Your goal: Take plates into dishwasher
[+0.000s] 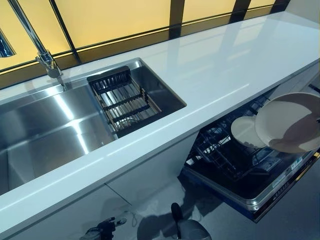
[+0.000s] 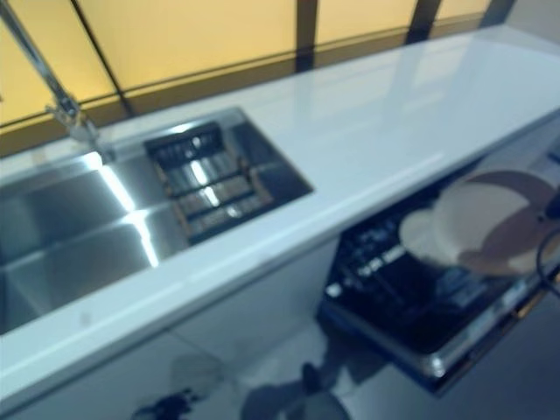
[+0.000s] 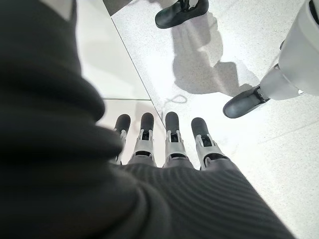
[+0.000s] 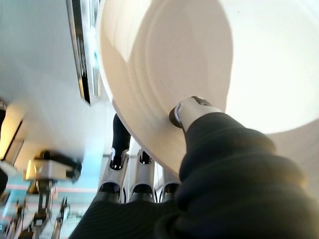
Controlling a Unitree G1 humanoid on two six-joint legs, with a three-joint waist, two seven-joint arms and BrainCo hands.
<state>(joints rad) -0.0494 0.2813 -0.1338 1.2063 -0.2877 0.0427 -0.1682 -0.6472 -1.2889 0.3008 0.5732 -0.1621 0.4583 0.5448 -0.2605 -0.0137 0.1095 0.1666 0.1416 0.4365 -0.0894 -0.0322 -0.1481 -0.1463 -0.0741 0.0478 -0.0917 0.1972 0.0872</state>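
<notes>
Right hand (image 4: 192, 110) pinched a white plate (image 1: 290, 122) above the open dishwasher rack (image 1: 225, 155), second plate (image 1: 245, 132) already racked, left hand (image 3: 159, 144) fingers straight, holding nothing.

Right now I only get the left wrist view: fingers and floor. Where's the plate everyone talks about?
Observer: The right hand holds a white plate, thumb on its face, fingers behind it.
Operator: Near the dishwasher?
Observer: Yes, it hangs above the open dishwasher rack, under the white counter.
Operator: Any plate in there already?
Observer: One smaller white plate stands in the rack.
Operator: And the left hand?
Observer: Empty, with straight fingers, hanging low near the floor.
</notes>
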